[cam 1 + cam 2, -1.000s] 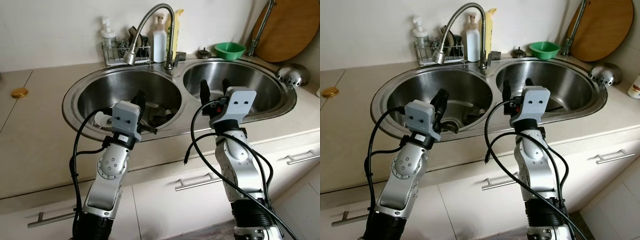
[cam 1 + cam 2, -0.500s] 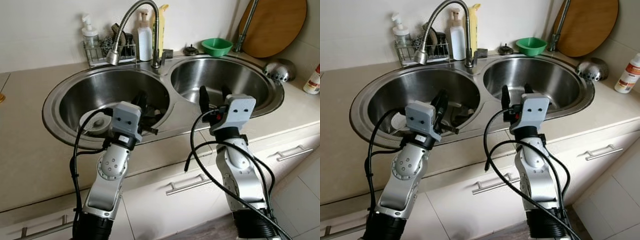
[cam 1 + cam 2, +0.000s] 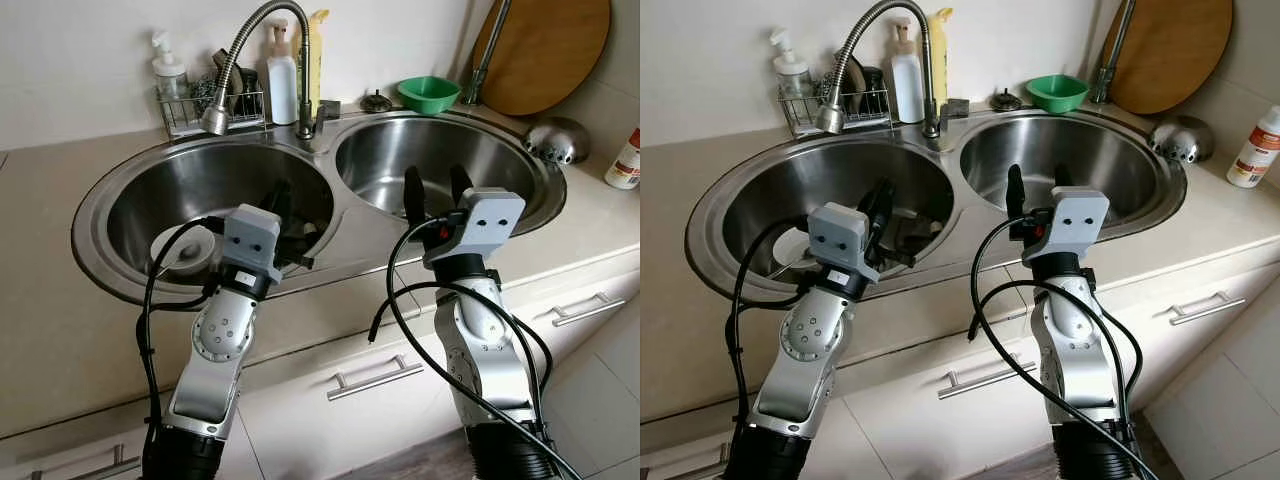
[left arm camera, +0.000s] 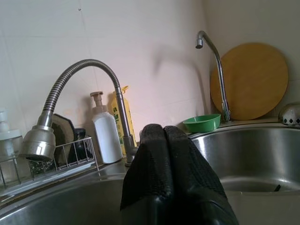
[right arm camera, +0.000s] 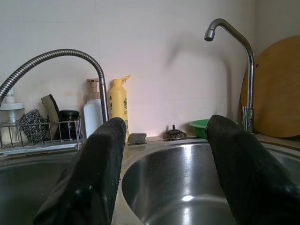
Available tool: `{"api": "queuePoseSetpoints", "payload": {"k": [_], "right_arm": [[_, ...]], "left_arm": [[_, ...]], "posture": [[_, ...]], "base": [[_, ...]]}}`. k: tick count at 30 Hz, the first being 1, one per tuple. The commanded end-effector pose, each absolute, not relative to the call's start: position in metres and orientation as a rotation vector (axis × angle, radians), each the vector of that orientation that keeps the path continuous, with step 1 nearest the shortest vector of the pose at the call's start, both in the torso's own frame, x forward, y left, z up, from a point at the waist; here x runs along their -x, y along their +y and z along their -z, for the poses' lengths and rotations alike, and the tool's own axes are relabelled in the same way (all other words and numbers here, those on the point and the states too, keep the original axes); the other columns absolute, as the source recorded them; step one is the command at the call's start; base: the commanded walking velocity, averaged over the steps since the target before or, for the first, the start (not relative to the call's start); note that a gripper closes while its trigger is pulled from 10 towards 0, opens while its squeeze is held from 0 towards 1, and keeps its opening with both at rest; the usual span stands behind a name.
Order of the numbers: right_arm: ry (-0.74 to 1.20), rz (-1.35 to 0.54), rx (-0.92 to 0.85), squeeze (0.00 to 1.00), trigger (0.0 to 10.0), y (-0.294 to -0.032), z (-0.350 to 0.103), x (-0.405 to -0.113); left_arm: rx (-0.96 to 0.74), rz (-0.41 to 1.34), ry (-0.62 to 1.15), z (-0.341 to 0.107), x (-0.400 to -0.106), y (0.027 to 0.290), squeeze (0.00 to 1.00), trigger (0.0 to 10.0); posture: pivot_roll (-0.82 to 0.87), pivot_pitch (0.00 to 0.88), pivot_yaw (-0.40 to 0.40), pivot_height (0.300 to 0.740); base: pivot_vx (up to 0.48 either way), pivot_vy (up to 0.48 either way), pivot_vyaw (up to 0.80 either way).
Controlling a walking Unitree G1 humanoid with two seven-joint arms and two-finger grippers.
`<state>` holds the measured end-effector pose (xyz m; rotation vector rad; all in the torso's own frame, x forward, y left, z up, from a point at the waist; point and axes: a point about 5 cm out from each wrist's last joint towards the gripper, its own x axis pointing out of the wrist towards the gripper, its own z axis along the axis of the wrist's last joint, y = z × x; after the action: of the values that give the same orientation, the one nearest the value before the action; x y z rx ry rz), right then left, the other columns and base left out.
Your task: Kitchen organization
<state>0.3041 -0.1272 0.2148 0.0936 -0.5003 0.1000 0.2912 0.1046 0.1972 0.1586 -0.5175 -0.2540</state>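
Observation:
A steel double sink (image 3: 352,212) lies before me. In its left basin rest a white dish (image 3: 188,247) and some dark utensils (image 3: 312,232), partly hidden by my left arm. My left gripper (image 3: 283,190) hovers above that basin's front rim, shut with nothing between its fingers; the left wrist view shows the black fingertips (image 4: 159,136) pressed together. Over the front edge of the right basin (image 3: 440,150), my right gripper (image 3: 435,180) stands open, and its two fingers (image 5: 105,140) are wide apart in the right wrist view.
A flexible faucet (image 3: 250,35) arches over the left basin. Behind it are a wire rack (image 3: 205,105) with a dispenser, a white bottle (image 3: 283,88) and a yellow bottle (image 3: 316,50). A green bowl (image 3: 429,93), round wooden board (image 3: 550,50), steel colander (image 3: 553,140) and bottle (image 3: 628,160) stand right.
The camera has shifted, so the sink now sits further left and the bottle at the right edge has come into view. Both grippers have moved with the camera but keep their state.

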Motion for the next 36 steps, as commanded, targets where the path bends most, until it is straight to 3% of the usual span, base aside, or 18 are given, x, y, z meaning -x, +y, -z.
{"api": "queuePoseSetpoints", "payload": {"k": [1,32,36], "right_arm": [[-0.532,-0.096,-0.101,0.0,10.0,-0.128,-0.219,-0.301],[-0.592,-0.093,-0.061,0.0,10.0,-0.125,-0.226,-0.298],[-0.592,-0.091,-0.056,0.0,10.0,-0.125,-0.226,-0.298]], "left_arm": [[-0.167,0.25,-0.554,-0.203,-0.288,0.104,0.0,10.0],[-0.234,0.287,-0.646,-0.213,-0.283,0.097,0.0,10.0],[-0.232,0.292,-0.647,-0.213,-0.282,0.097,0.0,10.0]], "posture": [[0.11,0.0,-0.004,0.74],[0.11,0.0,0.008,0.74],[0.11,0.0,0.009,0.74]], "base": [[0.0,0.0,-0.8],[0.0,-0.017,-0.8],[0.0,-0.333,-0.8]]}}
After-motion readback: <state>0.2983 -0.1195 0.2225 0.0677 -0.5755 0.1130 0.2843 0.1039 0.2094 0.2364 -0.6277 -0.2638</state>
